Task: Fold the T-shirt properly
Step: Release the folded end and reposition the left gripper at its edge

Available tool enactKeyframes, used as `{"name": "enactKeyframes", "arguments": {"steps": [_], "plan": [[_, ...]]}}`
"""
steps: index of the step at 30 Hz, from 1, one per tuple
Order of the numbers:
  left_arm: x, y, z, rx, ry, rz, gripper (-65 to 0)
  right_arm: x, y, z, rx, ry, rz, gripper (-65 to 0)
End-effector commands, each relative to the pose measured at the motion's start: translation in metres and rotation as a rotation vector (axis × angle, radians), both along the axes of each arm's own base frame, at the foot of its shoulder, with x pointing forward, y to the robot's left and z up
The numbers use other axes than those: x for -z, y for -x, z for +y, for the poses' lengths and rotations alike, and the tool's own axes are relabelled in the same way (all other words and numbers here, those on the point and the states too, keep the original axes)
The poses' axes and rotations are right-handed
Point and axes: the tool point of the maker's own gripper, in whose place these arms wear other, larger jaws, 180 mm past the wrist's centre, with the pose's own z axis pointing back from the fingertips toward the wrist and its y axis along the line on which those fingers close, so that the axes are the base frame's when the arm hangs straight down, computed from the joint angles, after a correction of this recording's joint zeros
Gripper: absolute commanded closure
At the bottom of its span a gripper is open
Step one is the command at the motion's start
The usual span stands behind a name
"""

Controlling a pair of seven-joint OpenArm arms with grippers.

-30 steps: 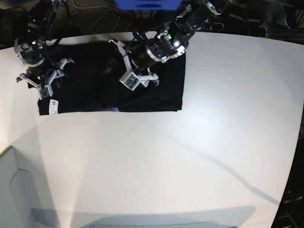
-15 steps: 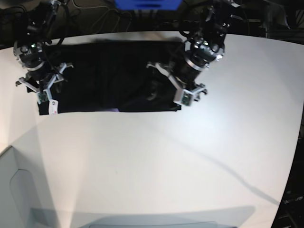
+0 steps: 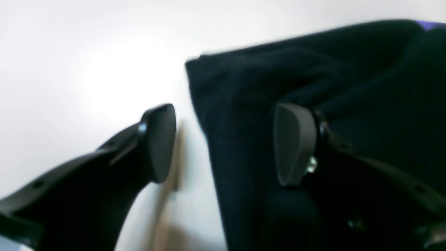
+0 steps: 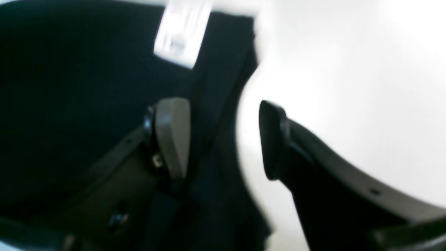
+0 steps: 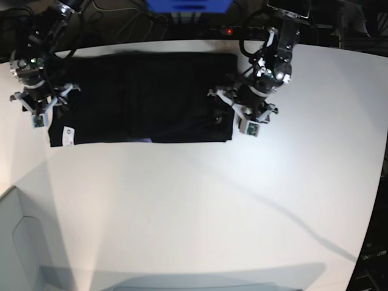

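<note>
The black T-shirt [image 5: 151, 91] lies spread flat as a wide rectangle at the far side of the white table [image 5: 194, 206]. A white tag [image 5: 68, 134] shows at its near left corner. My left gripper [image 5: 237, 111] stands open at the shirt's right edge. In the left wrist view one finger of the left gripper [image 3: 226, 144] is over the T-shirt [image 3: 348, 69] and the other over bare table. My right gripper [image 5: 47, 100] stands open at the left edge. In the right wrist view the right gripper [image 4: 223, 139] straddles the edge of the T-shirt [image 4: 69, 87], short of the tag [image 4: 183, 35].
A blue object [image 5: 188, 5] and dark cables sit behind the table's far edge. The table's curved right edge [image 5: 376, 182] drops off into dark space. A grey panel [image 5: 24, 254] stands at the near left corner.
My left gripper has swung from over the middle of the shirt to its right edge. My right gripper has shifted a little left and back along the left edge.
</note>
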Motion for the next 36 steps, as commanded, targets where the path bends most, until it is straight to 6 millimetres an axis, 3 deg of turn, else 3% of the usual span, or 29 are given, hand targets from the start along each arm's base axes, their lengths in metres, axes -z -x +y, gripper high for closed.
{"name": "enactKeyframes", "arguments": {"steps": [1, 5, 9, 20, 23, 28, 31, 36], "plan": [[-0.011, -0.008, 0.001, -0.003, 0.005, -0.046, -42.2, -0.006, -0.01, -0.004, -0.007, -0.001, -0.037, -32.7], [-0.01, -0.008, 0.003, -0.002, -0.006, -0.041, -42.2, 0.016, -0.002, -0.011, 0.033, -0.043, 0.014, -32.7], [-0.01, -0.007, 0.003, -0.002, -0.008, -0.04, -42.2, 0.027, -0.005, -0.01, 0.047, -0.079, 0.029, -32.7], [-0.01, -0.008, 0.004, -0.004, -0.01, -0.04, -42.2, 0.057, 0.009, -0.01, 0.057, -0.128, 0.11, -31.8], [-0.01, -0.008, 0.004, -0.004, -0.01, -0.042, -42.2, 0.058, 0.011, -0.01, 0.057, -0.129, 0.114, -25.4], [-0.015, -0.011, 0.005, -0.013, -0.003, -0.055, -42.2, 0.058, 0.011, -0.009, 0.056, -0.129, 0.118, 0.0], [-0.029, -0.018, 0.017, -0.056, 0.002, -0.094, -42.2, 0.055, 0.007, -0.008, 0.035, -0.116, 0.113, 0.0], [-0.073, -0.028, 0.038, -0.111, -0.004, -0.212, -42.2, 0.033, -0.006, -0.011, 0.009, -0.069, 0.059, 0.0]]}}
